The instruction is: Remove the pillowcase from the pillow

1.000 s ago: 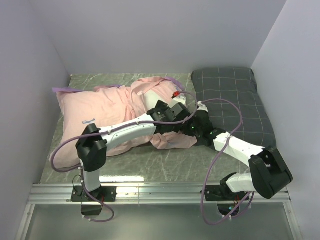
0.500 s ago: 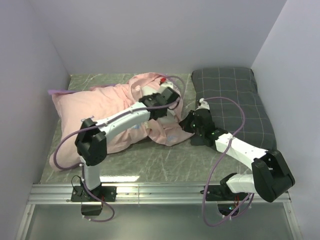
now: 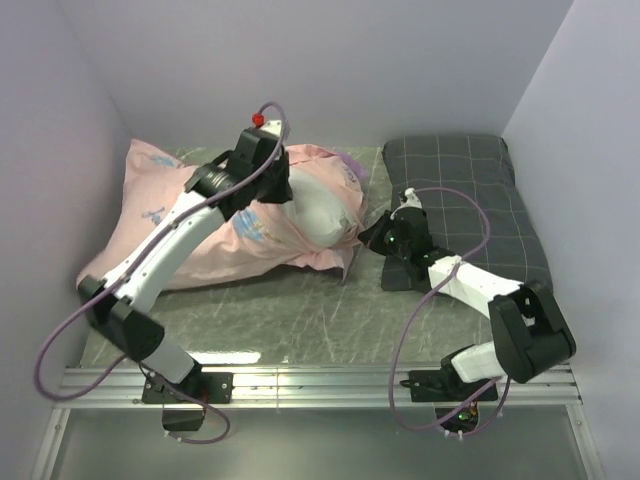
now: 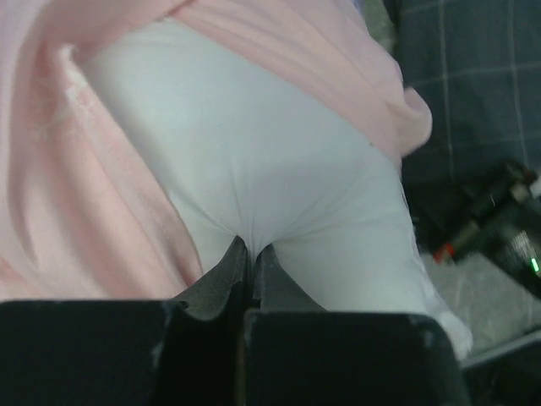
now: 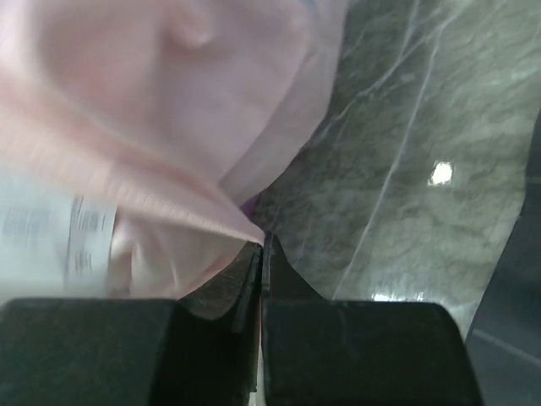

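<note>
- Left gripper (image 4: 251,254): fingers pressed together, pinching a fold of the pillow (image 4: 254,144).
- Pillow: plain white and plump. One end is bare, the rest is inside the pillowcase (image 4: 68,194).
- Pillowcase: pale pink and soft, bunched back around the pillow's bare end. The top view shows faint prints on its outer side.
- Right gripper (image 5: 262,247): fingers pressed together on the pillowcase's edge, low over the table (image 5: 406,169).
- Table: grey marbled top.
- Right wrist view only: a white printed label (image 5: 59,230) beside the pinched edge.
- Top view only: the full length of pillow and pillowcase lying across the table's left half, with the left arm reaching over them. A dark grey checked pillow (image 3: 470,195) lies at the right, a gap between it and the bare end.
</note>
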Robot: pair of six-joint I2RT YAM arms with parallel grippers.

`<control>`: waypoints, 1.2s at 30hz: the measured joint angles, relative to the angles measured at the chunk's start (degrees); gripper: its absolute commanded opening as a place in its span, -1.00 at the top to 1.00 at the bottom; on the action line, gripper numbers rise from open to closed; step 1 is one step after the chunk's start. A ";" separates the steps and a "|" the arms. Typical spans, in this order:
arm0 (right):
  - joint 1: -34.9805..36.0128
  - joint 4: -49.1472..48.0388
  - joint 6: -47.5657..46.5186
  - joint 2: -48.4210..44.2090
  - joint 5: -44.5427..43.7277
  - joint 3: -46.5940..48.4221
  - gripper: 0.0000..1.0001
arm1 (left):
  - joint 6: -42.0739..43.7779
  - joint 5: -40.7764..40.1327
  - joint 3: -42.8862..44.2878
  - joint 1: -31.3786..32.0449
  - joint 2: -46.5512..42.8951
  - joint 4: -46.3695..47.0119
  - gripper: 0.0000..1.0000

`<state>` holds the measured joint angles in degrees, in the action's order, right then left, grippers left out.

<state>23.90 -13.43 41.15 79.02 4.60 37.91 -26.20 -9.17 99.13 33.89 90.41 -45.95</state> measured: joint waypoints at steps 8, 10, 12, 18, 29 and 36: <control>-0.33 2.32 -1.22 2.34 4.31 3.80 0.56 | -3.32 8.09 -25.29 2.23 -21.53 8.11 0.99; 0.33 4.72 -2.14 0.24 4.02 3.74 0.29 | -4.76 8.26 -30.62 3.43 -25.27 10.80 0.99; 1.11 7.80 -3.50 -3.32 2.95 3.52 -0.07 | -6.23 8.35 -35.12 4.04 -27.85 13.60 0.99; 2.75 13.18 -7.30 -20.33 -0.74 -0.09 -0.49 | -9.49 8.85 -41.75 4.85 -30.38 18.40 0.99; 15.32 17.16 -15.30 -18.16 -6.29 5.44 -0.62 | -10.54 7.78 -42.51 6.84 -30.25 18.64 0.99; 13.18 19.98 -15.02 -4.46 -11.37 13.29 0.34 | -10.40 7.13 -41.20 8.07 -30.62 15.91 0.99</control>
<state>37.08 6.55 26.13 74.56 -6.76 51.20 -36.60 -2.04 57.93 41.95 59.79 -30.04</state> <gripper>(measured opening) 0.448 0.034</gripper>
